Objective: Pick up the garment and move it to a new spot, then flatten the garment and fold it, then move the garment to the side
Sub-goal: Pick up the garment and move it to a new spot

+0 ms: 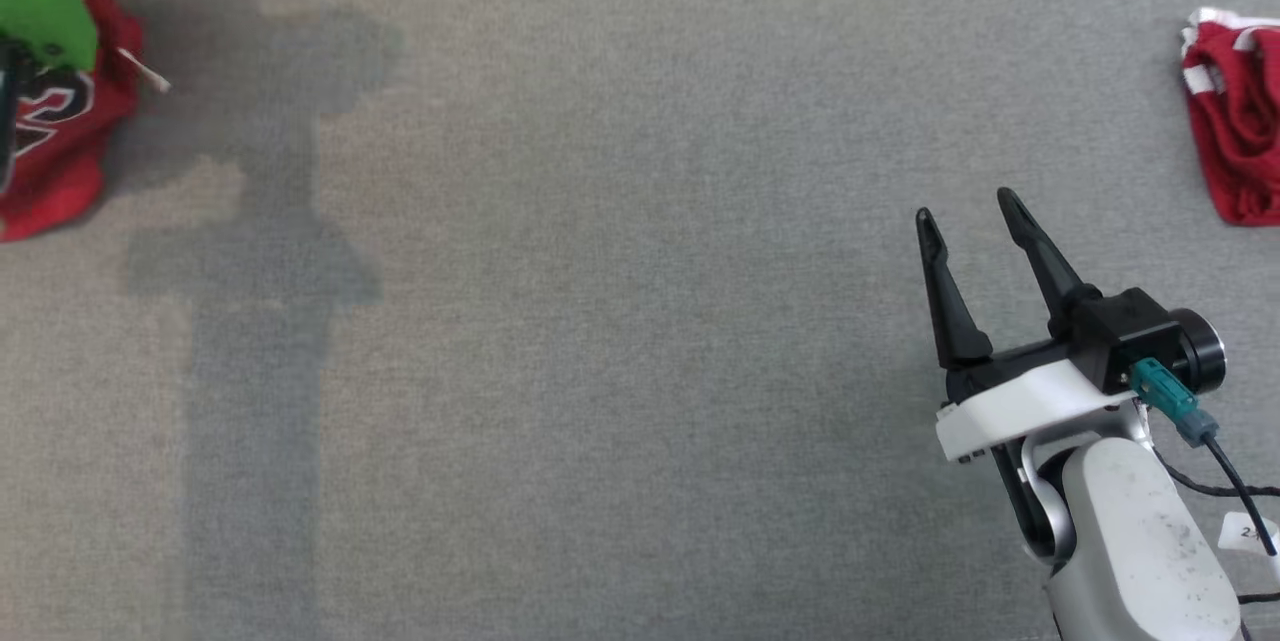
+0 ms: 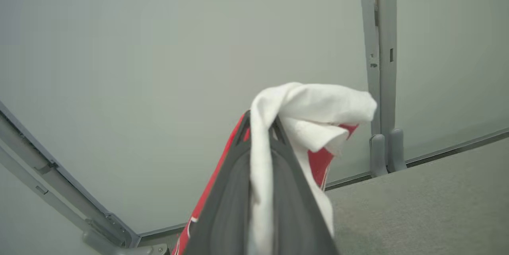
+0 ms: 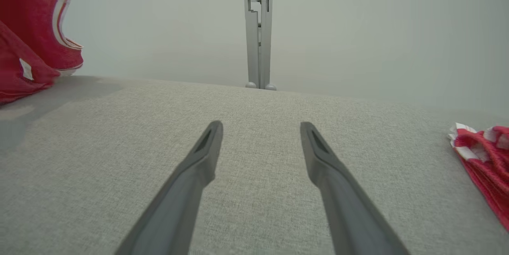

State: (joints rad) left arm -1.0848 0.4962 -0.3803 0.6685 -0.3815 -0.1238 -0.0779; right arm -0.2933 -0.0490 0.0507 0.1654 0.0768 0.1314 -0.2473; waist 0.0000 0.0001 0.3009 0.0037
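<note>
Left gripper [image 2: 260, 120] pinches garment [image 2: 318, 104]; right gripper [image 1: 963, 205] — spread.

A lab booth: grey cloth-covered table [image 1: 640, 371], plain wall panels [image 3: 358, 28], metal post [image 3: 258, 28].

Red, white-trimmed garment [image 1: 60, 183]; grey surface [image 1: 640, 321]

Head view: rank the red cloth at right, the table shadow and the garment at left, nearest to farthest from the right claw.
1. red cloth, up-right of the right claw
2. shadow, left of centre
3. garment, far left edge
</note>
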